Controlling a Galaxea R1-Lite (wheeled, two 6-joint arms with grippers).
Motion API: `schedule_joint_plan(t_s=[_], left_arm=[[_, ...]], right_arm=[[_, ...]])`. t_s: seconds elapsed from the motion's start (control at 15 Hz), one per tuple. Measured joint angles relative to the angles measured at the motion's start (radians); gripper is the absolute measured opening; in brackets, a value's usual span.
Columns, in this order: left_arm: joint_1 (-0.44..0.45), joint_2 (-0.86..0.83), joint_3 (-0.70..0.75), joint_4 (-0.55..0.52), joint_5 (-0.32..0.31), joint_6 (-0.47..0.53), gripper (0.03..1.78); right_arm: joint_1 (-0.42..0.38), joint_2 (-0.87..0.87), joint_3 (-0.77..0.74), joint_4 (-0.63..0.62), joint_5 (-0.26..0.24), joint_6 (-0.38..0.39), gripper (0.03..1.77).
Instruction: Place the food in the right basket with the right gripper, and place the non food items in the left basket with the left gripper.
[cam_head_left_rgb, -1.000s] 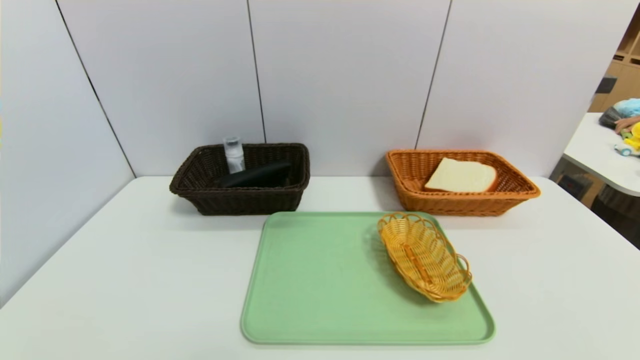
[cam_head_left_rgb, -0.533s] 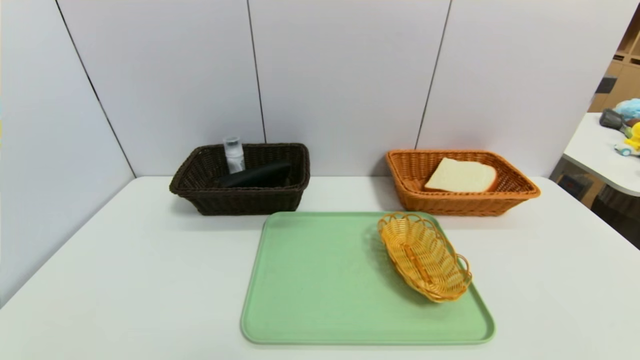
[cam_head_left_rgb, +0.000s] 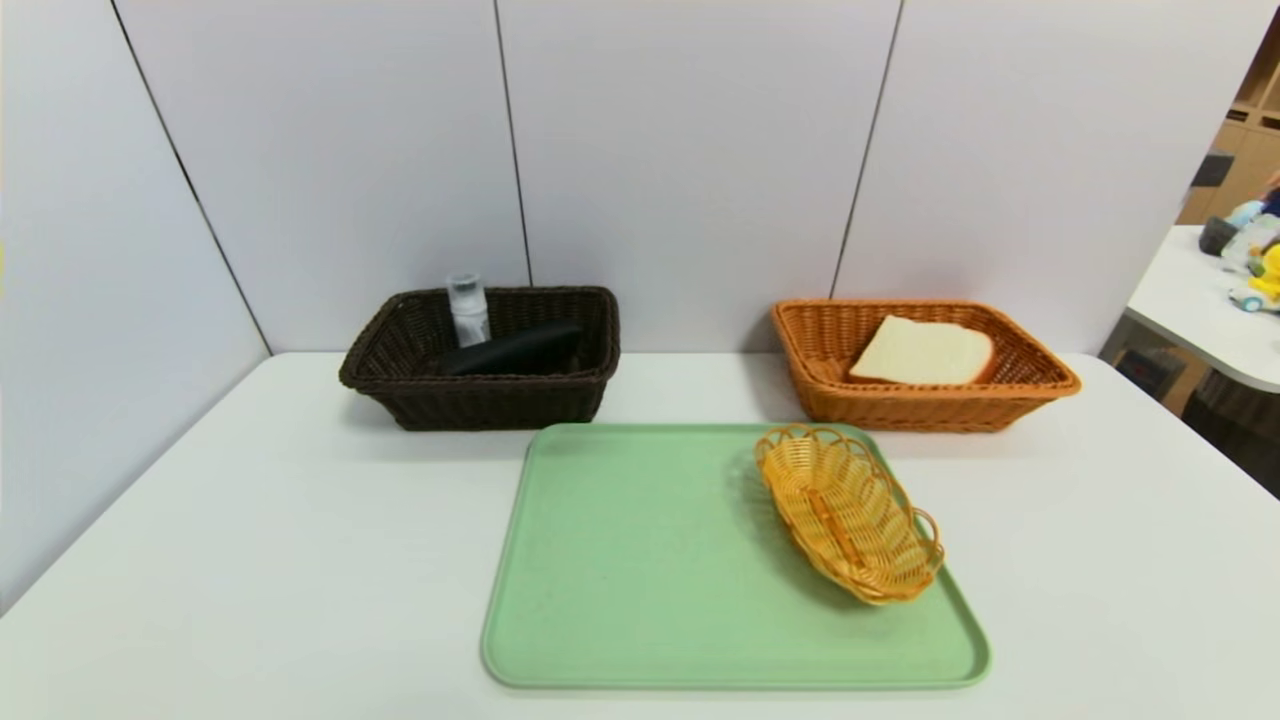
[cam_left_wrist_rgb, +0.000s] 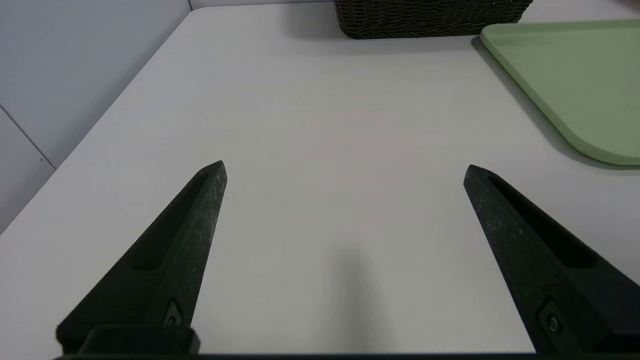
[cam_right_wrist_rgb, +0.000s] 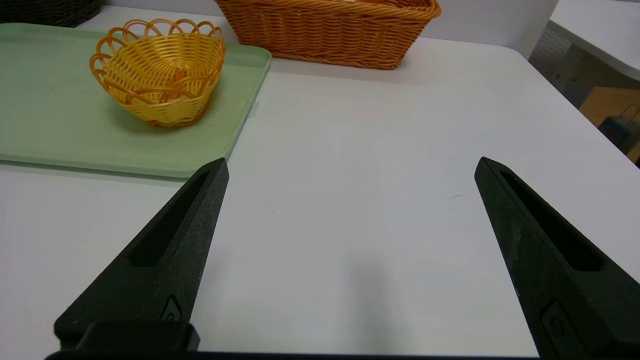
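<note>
A dark brown wicker basket stands at the back left and holds a small clear bottle and a black object. At the back right, an orange wicker basket holds a slice of bread. A small yellow woven basket sits on the right side of the green tray. Neither arm shows in the head view. My left gripper hovers open over bare table, left of the tray. My right gripper is open over bare table, right of the tray.
The white table is walled at the back and left by grey panels. Another table with toys stands beyond the right edge. From the right wrist, the yellow basket and orange basket lie ahead.
Nothing on my table has moved. Only the things on the far right table have shifted.
</note>
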Motion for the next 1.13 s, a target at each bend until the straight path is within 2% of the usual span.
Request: schedule_joint_plan(t_s=[0.4, 1.13], left_arm=[[-0.001, 0.0, 0.0, 0.0, 0.0, 0.0, 1.69], [0.0, 0.0, 0.0, 0.0, 0.0, 0.001, 1.69]], right_arm=[[0.0, 0.0, 0.001, -0.002, -0.02, 0.063, 1.7], [0.0, 0.0, 0.002, -0.005, -0.035, 0.073, 1.7]])
